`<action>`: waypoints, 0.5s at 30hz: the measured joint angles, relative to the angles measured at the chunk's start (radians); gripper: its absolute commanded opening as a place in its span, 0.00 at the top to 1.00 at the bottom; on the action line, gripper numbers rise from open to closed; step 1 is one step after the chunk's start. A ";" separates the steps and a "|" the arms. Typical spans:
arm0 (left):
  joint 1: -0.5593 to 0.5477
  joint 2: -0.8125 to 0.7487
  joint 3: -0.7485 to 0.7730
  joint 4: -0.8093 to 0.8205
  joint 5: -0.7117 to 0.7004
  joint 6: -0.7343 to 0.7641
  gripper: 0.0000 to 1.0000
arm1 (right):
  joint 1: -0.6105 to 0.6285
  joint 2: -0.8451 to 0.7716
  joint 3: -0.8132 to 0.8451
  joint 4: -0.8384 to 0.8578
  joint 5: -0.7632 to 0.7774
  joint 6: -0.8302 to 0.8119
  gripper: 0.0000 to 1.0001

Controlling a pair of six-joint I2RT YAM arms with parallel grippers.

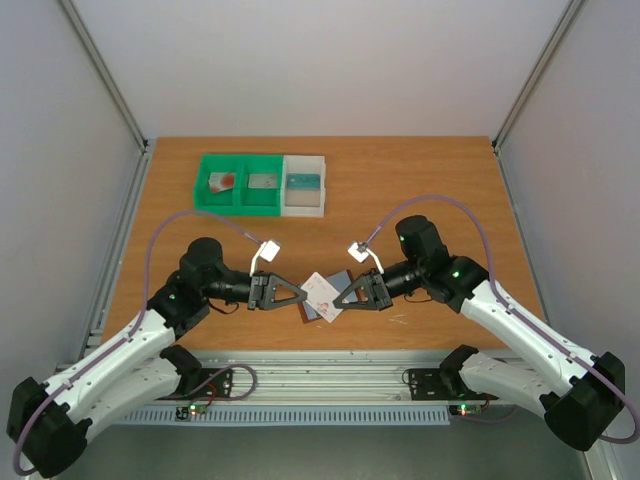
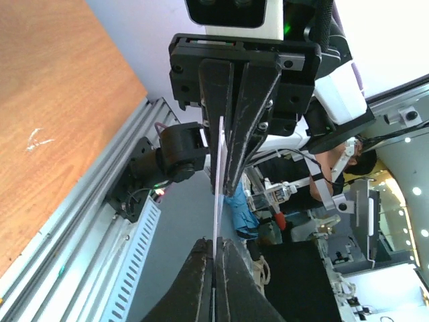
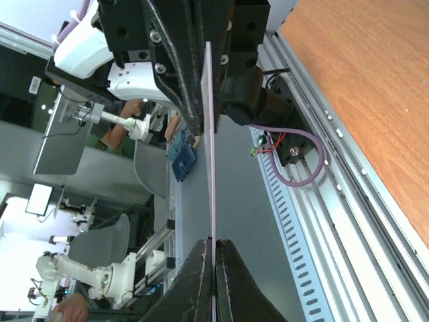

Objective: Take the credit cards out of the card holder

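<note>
Both grippers meet tip to tip above the table's near middle. Below them lies the open card holder [image 1: 338,281], blue-grey lining up, with a brown part [image 1: 313,314] below. A whitish credit card [image 1: 322,290] with a red mark is held above it between both grippers. My left gripper [image 1: 303,296] is shut on that card, which shows edge-on as a thin white line [image 2: 216,201] in the left wrist view. My right gripper [image 1: 338,297] is shut on the card's other side. In the right wrist view only a thin pale edge [image 3: 210,134] shows between its closed fingertips.
A green two-compartment bin [image 1: 238,203] and a white bin [image 1: 304,208] stand at the back of the table. A pale card with a red patch [image 1: 221,181] lies in the left compartment and another pale card [image 1: 262,181] lies in the middle one. The aluminium rail [image 1: 320,372] runs along the near edge.
</note>
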 measured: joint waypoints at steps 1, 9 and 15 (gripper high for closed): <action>0.000 0.001 0.000 0.010 0.007 -0.013 0.99 | 0.000 0.001 0.001 -0.004 -0.002 -0.003 0.98; 0.006 0.013 -0.001 0.028 0.016 -0.051 1.00 | -0.001 0.009 0.014 -0.020 0.005 -0.021 0.70; 0.013 0.013 0.008 -0.023 -0.026 -0.032 1.00 | -0.001 -0.010 0.053 -0.058 0.091 -0.032 0.21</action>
